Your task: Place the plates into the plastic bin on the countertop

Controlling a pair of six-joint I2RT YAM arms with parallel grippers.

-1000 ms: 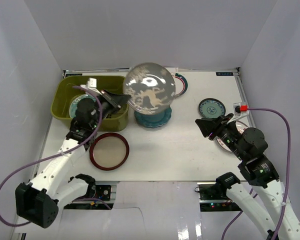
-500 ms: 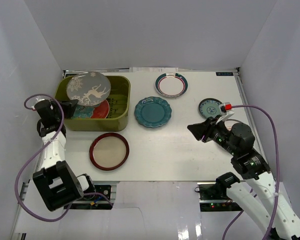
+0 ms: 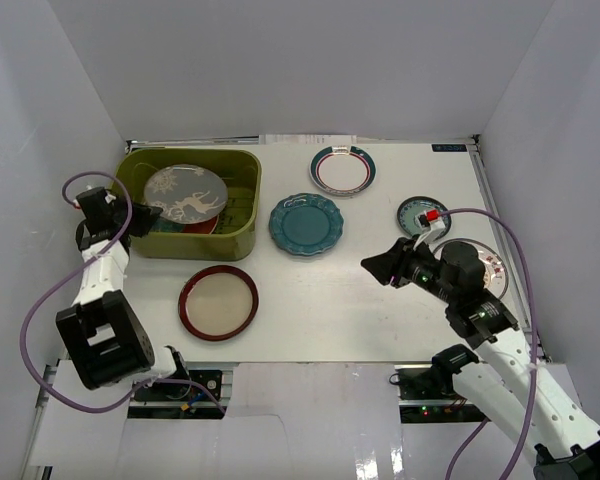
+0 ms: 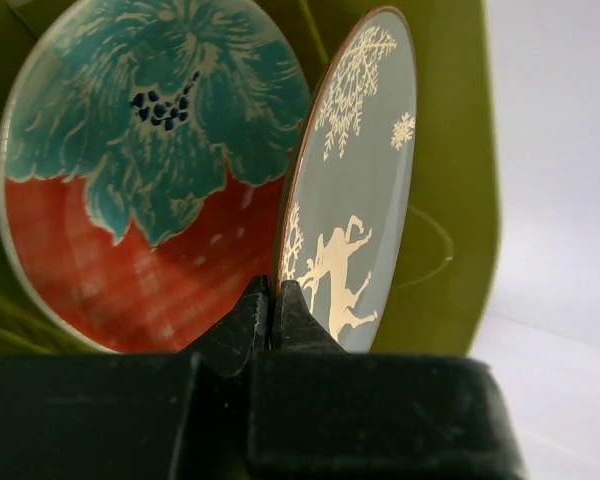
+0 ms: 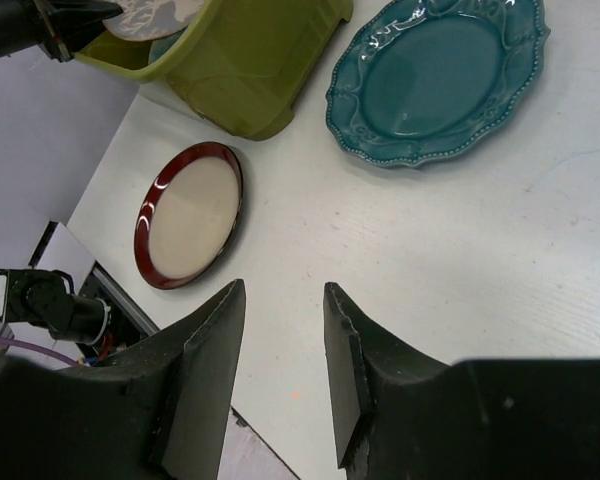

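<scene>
The grey-silver plate tilts over the plastic bin at the upper left of the top view. Its rim is pinched in the closed jaws of the left gripper, beside the teal-and-red floral plate inside the bin. The scalloped teal plate and red-rimmed cream plate lie on the countertop near the bin. At centre right, the right gripper hovers with its jaws apart, holding nothing.

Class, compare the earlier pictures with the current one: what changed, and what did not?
The left end effector, still clamped on the grey plate, brought it down from high above into the bin. The right end effector, open and empty, moved left toward the centre. The scalloped teal plate and red-rimmed plate stayed put.
</scene>
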